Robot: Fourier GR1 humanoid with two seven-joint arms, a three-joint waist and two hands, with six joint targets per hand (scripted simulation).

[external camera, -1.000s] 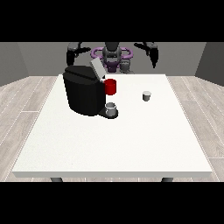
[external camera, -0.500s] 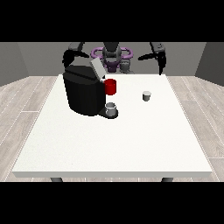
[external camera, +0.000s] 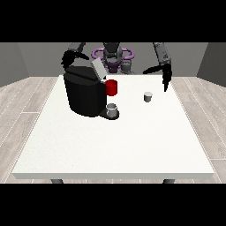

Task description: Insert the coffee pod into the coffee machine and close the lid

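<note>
Front view: a white table (external camera: 110, 145) fills the middle of the scene, with the robot (external camera: 113, 55) behind its far edge. On the far left part of the table stands the black coffee machine (external camera: 84, 92). Its lid (external camera: 98, 69) is raised and tilts up and back. A red part (external camera: 111, 87) sits at the machine's right side, and a small grey cup (external camera: 112, 109) stands on the machine's base just below it. The pod (external camera: 148, 96), a small pale cylinder, stands upright on the table to the right of the machine, well apart from it and from both hands.

The hand at the view's right (external camera: 165, 76) hangs over the table's far right edge, above and to the right of the pod; its fingers point straight down, spread, holding nothing. The hand at the view's left (external camera: 69, 57) is raised behind the machine's top, at the far left; I cannot tell how its fingers lie.
</note>
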